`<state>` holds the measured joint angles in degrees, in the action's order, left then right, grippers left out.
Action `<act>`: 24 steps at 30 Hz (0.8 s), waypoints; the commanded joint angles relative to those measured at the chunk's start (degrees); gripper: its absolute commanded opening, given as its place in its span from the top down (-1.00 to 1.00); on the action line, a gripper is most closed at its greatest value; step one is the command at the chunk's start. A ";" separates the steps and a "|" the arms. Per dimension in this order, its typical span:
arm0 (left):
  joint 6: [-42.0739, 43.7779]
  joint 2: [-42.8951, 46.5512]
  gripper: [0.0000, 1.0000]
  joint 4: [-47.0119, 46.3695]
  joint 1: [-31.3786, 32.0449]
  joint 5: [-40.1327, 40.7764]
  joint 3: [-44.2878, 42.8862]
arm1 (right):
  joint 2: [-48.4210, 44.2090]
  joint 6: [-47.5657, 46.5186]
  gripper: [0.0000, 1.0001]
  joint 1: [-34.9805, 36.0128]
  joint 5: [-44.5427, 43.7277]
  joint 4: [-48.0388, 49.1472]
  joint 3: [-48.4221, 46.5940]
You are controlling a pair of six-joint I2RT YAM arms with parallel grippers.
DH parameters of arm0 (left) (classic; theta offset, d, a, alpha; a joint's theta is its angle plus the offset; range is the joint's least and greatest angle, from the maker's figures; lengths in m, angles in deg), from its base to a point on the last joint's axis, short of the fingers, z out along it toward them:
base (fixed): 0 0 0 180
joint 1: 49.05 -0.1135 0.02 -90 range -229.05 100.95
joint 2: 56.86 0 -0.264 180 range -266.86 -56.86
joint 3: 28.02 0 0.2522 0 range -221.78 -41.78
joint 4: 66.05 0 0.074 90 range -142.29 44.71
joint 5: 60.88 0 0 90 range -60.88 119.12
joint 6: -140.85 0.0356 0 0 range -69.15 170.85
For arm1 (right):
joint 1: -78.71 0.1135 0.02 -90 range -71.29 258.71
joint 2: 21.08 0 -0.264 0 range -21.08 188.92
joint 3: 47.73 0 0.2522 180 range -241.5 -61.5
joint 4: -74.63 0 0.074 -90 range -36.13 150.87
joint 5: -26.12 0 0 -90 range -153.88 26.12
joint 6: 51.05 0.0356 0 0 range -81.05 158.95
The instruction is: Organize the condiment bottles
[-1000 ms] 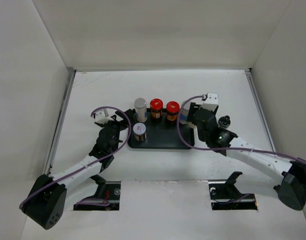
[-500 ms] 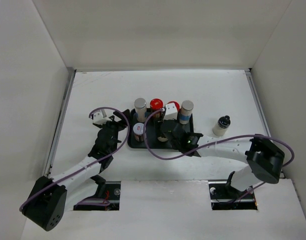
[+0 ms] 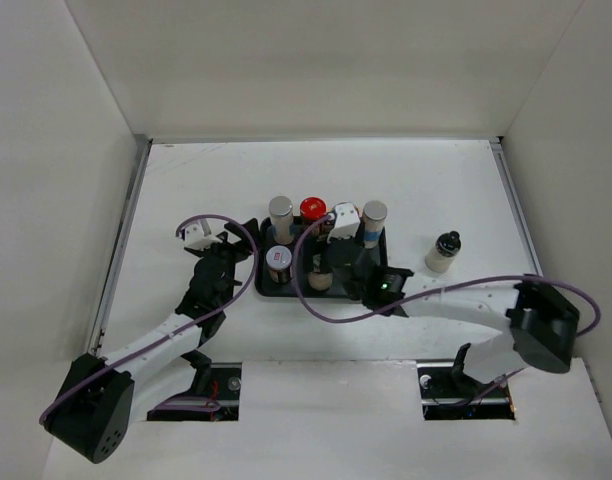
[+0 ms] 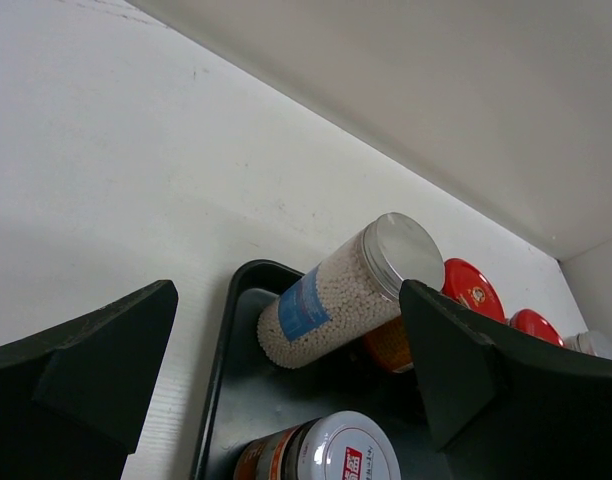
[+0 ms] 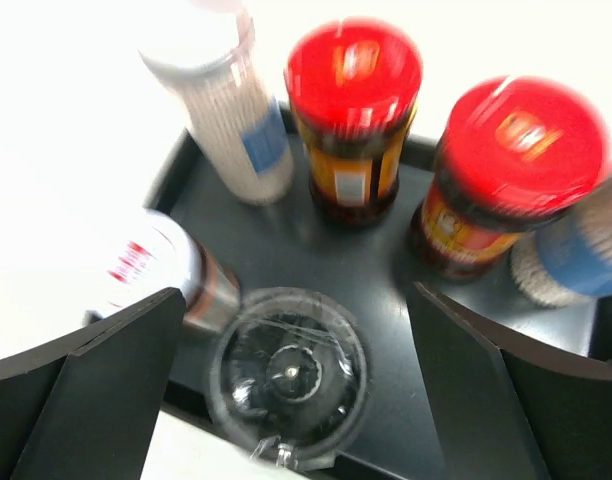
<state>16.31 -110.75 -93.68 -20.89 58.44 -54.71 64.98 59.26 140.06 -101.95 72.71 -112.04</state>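
Left fingers (image 4: 86, 365) wide, right fingers (image 5: 86, 385) wide astride clear-lidded jar (image 5: 286, 375) — stray bottle (image 3: 443, 250) only overhead.

the red caps (image 5: 353, 62) shine glossy; the grey cap (image 4: 403, 253) looks like brushed metal; the tray (image 5: 296, 250) is matt black, the jar lid (image 5: 288, 375) clear glossy plastic, my right gripper (image 5: 296, 300) dull black plastic, the table (image 4: 136, 150) matt white

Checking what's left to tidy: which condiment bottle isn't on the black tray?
The small pale bottle with the dark cap, standing alone on the table to the right of the tray; the others in view all stand on it.
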 commanded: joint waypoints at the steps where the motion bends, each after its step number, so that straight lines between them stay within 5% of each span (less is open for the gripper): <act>1: -1.14 0.54 -0.92 -2.21 -0.52 0.03 0.54 | -11.41 -1.67 -1.00 -0.65 -3.23 3.37 0.61; 10: -1.93 1.59 -1.00 -2.12 0.26 3.37 1.68 | -30.60 -1.51 -1.00 -21.98 -26.61 -9.27 11.60; 15: -2.10 -0.34 -1.00 -3.35 0.62 3.29 1.59 | -27.45 3.58 -1.00 -29.65 -23.04 -18.33 11.61; 24: -2.37 1.24 -1.00 -3.18 0.27 3.37 2.21 | -21.99 10.88 -1.00 -37.48 -11.86 -19.48 14.24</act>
<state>14.56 -110.86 -93.83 -20.51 61.52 -52.87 41.97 66.54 103.88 -116.92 54.24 -98.40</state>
